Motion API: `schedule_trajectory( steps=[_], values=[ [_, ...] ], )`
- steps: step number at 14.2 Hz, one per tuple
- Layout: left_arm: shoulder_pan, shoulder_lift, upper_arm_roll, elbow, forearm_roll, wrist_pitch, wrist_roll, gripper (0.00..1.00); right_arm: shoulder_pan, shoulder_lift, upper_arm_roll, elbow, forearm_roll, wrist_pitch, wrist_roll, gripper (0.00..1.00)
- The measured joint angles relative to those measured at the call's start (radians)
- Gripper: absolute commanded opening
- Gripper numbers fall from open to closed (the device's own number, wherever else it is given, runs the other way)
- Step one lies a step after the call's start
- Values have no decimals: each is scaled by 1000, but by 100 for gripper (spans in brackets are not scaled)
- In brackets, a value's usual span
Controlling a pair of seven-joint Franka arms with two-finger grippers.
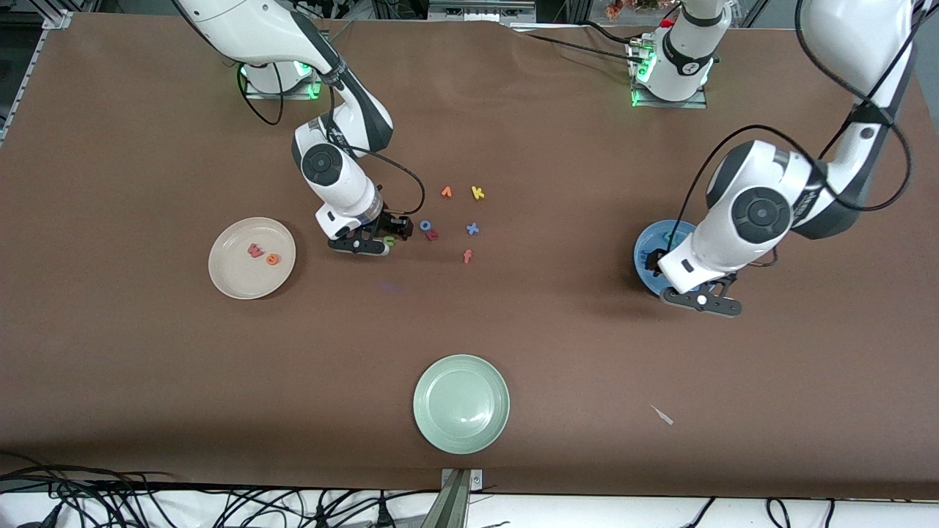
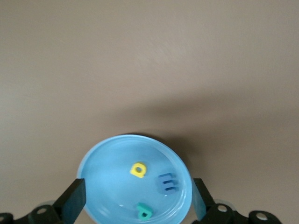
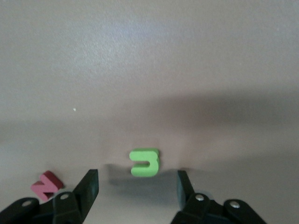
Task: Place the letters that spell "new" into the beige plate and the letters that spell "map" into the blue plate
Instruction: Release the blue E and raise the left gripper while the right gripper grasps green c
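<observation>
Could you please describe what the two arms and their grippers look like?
Both arms have glossy white shells with dark grey round joint caps and black joint bands. Black cables loop loosely along each. Green lights glow at both bases. The left gripper and right gripper are black, with flat dark fingers and small silver screws.

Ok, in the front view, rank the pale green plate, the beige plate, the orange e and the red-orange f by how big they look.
1. Pale green plate, nearest the camera, so only slightly ahead.
2. Beige plate.
3. Orange e and red-orange f: both tiny, too alike to rank.

three letters (image 2: 148, 190) in plate (image 2: 100, 158), apparently flat.
</observation>
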Motion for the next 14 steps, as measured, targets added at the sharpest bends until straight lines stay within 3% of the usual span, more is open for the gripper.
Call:
schedule_trajectory(
  steps=[3, 5, 6, 10, 14],
  values=[
    [-5, -23, -5, 146, -11, -133, 9, 100, -1, 20, -5, 16, 0, -1, -13, 64],
    [-37, -33, 13, 222, -71, -169, 27, 100, -1, 21, -6, 18, 0, -2, -17, 50],
    [-81, -44, 55, 242, -102, -176, 30, 100, -2, 21, -8, 18, 0, -2, -18, 43],
    [-320, -144, 336, 255, -276, -193, 96, 100, -2, 21, -8, 19, 0, -2, -19, 24],
    [-338, -306, 451, 141, -334, -227, 189, 100, -3, 21, -8, 22, 0, -7, -19, 13]
  ],
)
